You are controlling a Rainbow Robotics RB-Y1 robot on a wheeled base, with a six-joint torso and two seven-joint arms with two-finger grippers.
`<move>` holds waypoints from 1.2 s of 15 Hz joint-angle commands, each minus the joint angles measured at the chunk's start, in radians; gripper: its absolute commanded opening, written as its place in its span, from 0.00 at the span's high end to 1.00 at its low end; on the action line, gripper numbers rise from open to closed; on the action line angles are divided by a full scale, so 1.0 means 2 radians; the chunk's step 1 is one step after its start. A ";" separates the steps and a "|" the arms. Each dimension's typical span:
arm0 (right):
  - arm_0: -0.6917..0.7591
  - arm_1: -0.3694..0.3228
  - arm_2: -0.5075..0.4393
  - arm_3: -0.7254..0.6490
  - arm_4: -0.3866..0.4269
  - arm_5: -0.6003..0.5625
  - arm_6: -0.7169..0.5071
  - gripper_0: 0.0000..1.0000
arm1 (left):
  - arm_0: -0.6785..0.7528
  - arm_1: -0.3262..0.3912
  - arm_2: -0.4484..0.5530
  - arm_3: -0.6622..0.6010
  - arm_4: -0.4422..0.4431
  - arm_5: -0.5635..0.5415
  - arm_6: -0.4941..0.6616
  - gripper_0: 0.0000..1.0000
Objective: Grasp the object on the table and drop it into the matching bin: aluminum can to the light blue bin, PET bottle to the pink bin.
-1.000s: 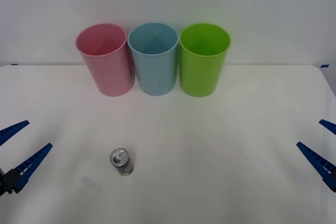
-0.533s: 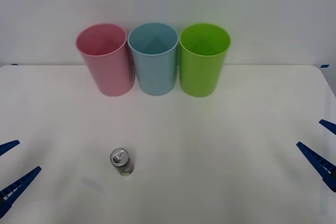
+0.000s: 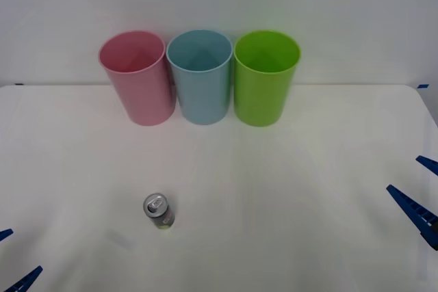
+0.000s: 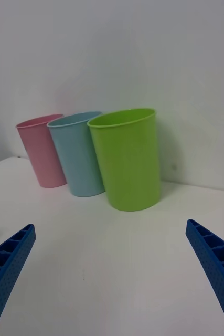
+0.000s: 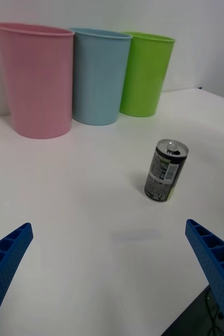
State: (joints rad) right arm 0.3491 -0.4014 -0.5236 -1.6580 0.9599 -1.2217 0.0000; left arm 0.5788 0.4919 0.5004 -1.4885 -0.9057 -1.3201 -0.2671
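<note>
The aluminum can (image 3: pixel 159 210) stands upright on the white table (image 3: pixel 287 169), left of the middle and near the front; its silver top and dark-green side show in the left wrist view (image 5: pixel 166 170). My left gripper (image 3: pixel 14 259) is open at the near left corner, well short of the can (image 5: pixel 109 227). My right gripper (image 3: pixel 421 186) hangs open at the right edge (image 4: pixel 110 226). The pink bin (image 3: pixel 137 76) and the light blue bin (image 3: pixel 200 76) stand side by side at the back. The PET bottle is out of view.
A lime green bin (image 3: pixel 265 76) stands right of the light blue one, the three touching in a row against the white wall. Bare tabletop lies between the can and the bins.
My left gripper has drawn back toward the near left corner, away from the can. The can, the bins and the right gripper have stayed put.
</note>
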 commanded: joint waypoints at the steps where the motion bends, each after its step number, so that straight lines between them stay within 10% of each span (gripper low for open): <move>1: 0.000 0.000 0.000 0.000 0.000 0.000 0.000 0.00 | -0.002 0.000 -0.029 0.006 0.000 0.000 -0.018 0.00; 18: 0.000 0.000 0.000 0.000 0.000 0.000 0.000 0.00 | -0.143 -0.078 -0.131 0.096 -0.075 0.026 -0.087 0.00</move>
State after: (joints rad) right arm 0.3491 -0.4014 -0.5236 -1.6580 0.9599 -1.2217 0.0000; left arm 0.3015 0.3489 0.2381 -1.3010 -1.0442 -1.2700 -0.4362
